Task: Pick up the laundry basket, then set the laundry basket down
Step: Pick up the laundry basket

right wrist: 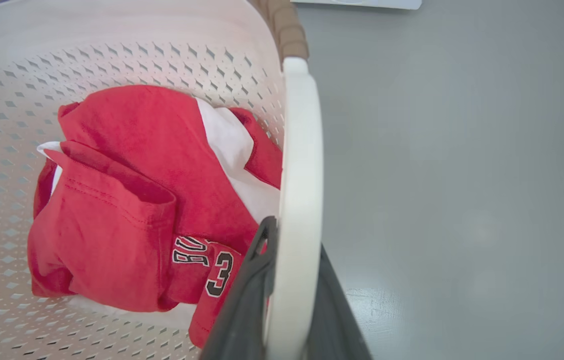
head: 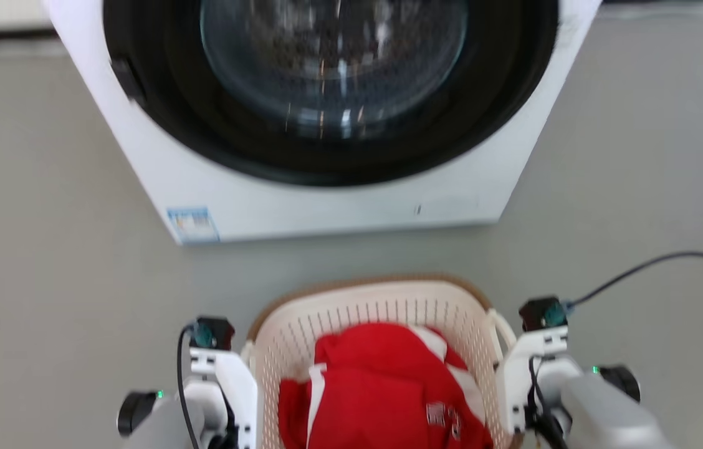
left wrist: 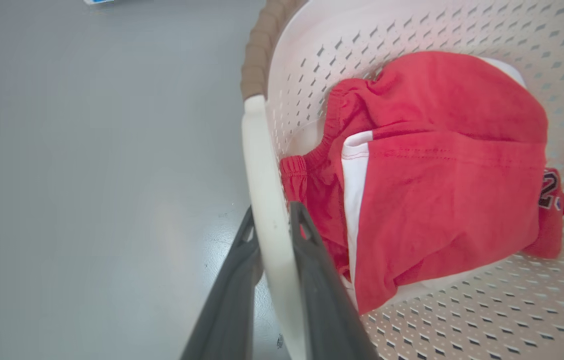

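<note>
Ok so my left tool (left wrist: 273, 212) is pinched tight on the left handle (left wrist: 262, 160) of the basket (left wrist: 302, 75), one finger on each side of the loop. My right tool (right wrist: 296, 240) has the right handle (right wrist: 302, 150) the same way.

Grip's made, so I reckon I'm at the lift/carry part. Honestly can't tell if the basket is off the floor (head: 46, 249) or not. It's right in front of me between my two tools, a bit short of the washer (head: 326, 206), with red clothes (head: 389, 374) heaped inside.

The next move needs both arms going together at the same rate, or it tips and the clothes slide. Those loops might flex too.

The basket's mouth faces up and it looks level. Its long axis seems to run side to side, handle to handle, with the far wall square to the washer. The near end is cut off in the head view though, so I'm not sure.
</note>
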